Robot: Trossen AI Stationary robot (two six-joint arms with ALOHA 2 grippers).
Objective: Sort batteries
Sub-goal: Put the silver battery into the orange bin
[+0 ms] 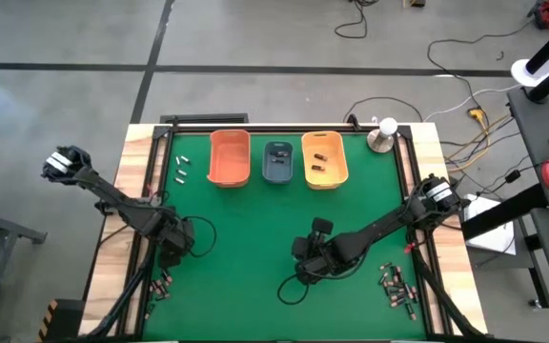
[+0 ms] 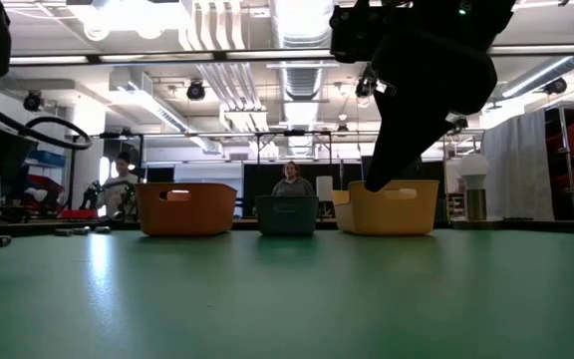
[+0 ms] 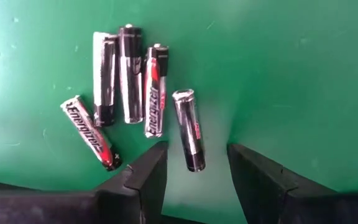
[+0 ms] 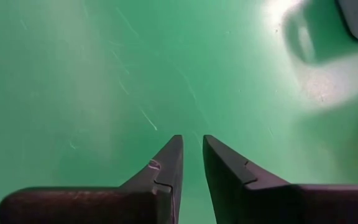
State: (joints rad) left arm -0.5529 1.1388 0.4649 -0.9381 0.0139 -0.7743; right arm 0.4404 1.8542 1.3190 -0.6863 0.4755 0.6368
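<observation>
Five batteries (image 3: 143, 106) lie loose on the green mat in the left wrist view: three side by side, one angled off to the side, and one (image 3: 188, 129) apart from the rest, its near end reaching in between the fingers. The left end effector (image 3: 194, 180) hangs over them with its fingers spread wide and holds nothing. In the high view this cluster (image 1: 163, 284) sits at the table's near left corner, a second heap (image 1: 397, 287) at the near right, and a few more (image 1: 181, 170) lie left of the orange bin (image 1: 229, 157). Some batteries rest inside the yellow-orange bin (image 1: 324, 158); the blue-grey bin (image 1: 277, 162) stands between the two. The right end effector (image 4: 191, 158) hovers over bare mat near the table's middle, its fingers only slightly parted and empty.
</observation>
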